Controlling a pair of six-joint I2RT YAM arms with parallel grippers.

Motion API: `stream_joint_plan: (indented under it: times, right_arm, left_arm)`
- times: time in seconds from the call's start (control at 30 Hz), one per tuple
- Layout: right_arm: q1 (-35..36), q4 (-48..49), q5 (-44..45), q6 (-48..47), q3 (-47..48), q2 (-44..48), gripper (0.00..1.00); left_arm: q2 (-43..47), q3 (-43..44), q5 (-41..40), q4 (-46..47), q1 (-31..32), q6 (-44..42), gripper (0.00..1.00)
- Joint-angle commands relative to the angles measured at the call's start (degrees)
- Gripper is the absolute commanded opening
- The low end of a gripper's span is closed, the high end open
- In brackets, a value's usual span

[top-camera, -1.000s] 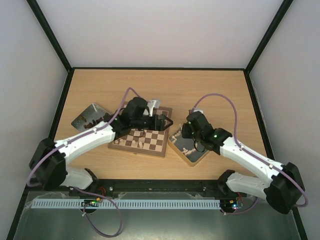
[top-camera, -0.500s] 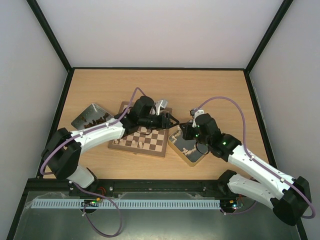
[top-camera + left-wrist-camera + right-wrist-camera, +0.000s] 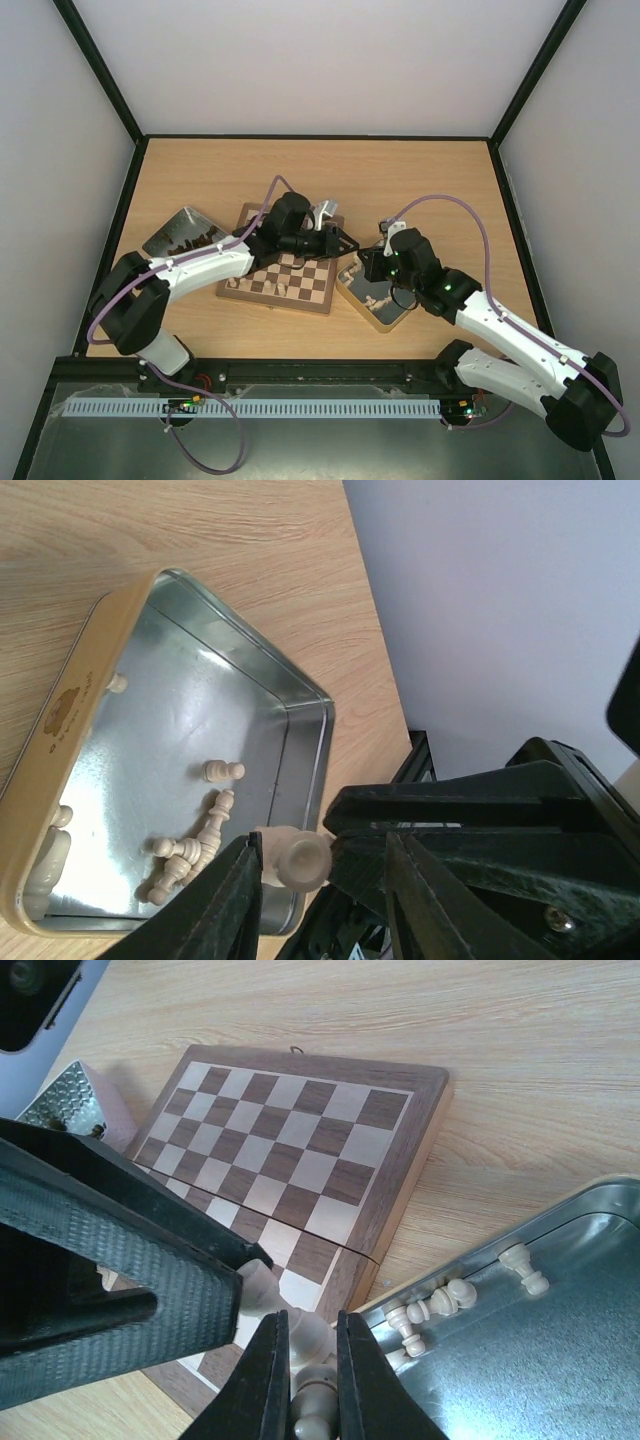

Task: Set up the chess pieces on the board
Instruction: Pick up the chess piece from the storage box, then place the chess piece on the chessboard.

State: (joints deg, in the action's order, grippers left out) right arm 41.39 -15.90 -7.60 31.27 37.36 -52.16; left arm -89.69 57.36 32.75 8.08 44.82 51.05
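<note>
A pale chess piece (image 3: 318, 1332) is held over the board's right border (image 3: 405, 1200), with my right gripper (image 3: 312, 1332) shut on its stem. Its round base (image 3: 300, 858) points into my left gripper (image 3: 325, 855). Those jaws stand partly open around the base: one finger (image 3: 235, 895) touches it, and a gap shows on the other side. In the top view the two grippers meet between the board (image 3: 275, 300) and the gold tin (image 3: 388, 318): the left gripper (image 3: 342, 241) and the right gripper (image 3: 364, 262). Several pale pieces (image 3: 285, 284) stand on the board's near rows.
The gold tin (image 3: 200, 720) holds several loose pale pieces (image 3: 190, 845), some lying near its corner (image 3: 430, 1305). A small grey metal tray (image 3: 160, 238) with dark pieces sits left of the board. A pale grey part of my left gripper lies by the board's far right corner.
My left gripper has moved a little right to meet the right gripper. The right gripper shifted slightly and kept its grip.
</note>
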Motion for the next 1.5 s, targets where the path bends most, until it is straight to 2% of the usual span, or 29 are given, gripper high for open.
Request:
stream_joint_plan:
  times: [0.0,0.13,0.23,0.33,0.5,0.53,0.77,0.93,1.07,1.27,1.47]
  right_arm:
    - [0.3,2.0,0.1,-0.1,-0.6,1.0,0.02]
    - [0.3,2.0,-0.1,-0.1,-0.7,1.0,0.02]
    - [0.3,2.1,-0.1,-0.1,-0.8,1.1,0.02]
    - [0.3,2.1,-0.2,-0.1,-0.8,1.2,0.02]
    - [0.4,1.9,1.9,0.6,-0.6,1.1,0.02]
    - [0.3,1.8,3.3,1.1,-0.5,1.1,0.02]
    - [0.2,-2.9,19.0,7.8,0.6,-1.7,0.02]
    - [0.3,-4.1,22.9,11.2,1.1,-3.9,0.02]
    - [0.1,-3.8,23.1,12.7,0.8,-4.6,0.02]
    - [0.1,-2.7,22.0,13.3,0.2,-4.8,0.02]
    - [0.1,-2.4,21.4,13.4,0.3,-4.8,0.02]
  left_arm:
    - [-1.6,0.6,-0.5,-0.7,0.1,-0.9,0.37]
    - [-2.1,0.9,-0.8,-1.4,0.1,-1.4,0.37]
    - [-2.5,1.3,-0.8,-1.5,0.1,-1.5,0.33]
    - [-2.7,1.7,-0.8,-1.5,0.1,-1.6,0.26]
    - [-2.6,1.7,-1.3,-1.9,0.2,-2.0,0.06]
    - [-2.1,1.5,-2.3,-2.4,0.2,-2.2,0.04]
    - [4.9,-1.0,-21.3,-12.0,3.4,-10.0,0.06]
    - [8.0,-3.0,-41.4,-19.4,12.8,-14.7,0.07]
    - [7.8,-6.1,-54.8,-23.0,19.2,-13.7,0.07]
    - [5.1,-9.9,-61.5,-24.0,24.3,-9.6,0.08]
    - [1.3,-10.5,-59.0,-19.8,23.8,-12.0,0.08]
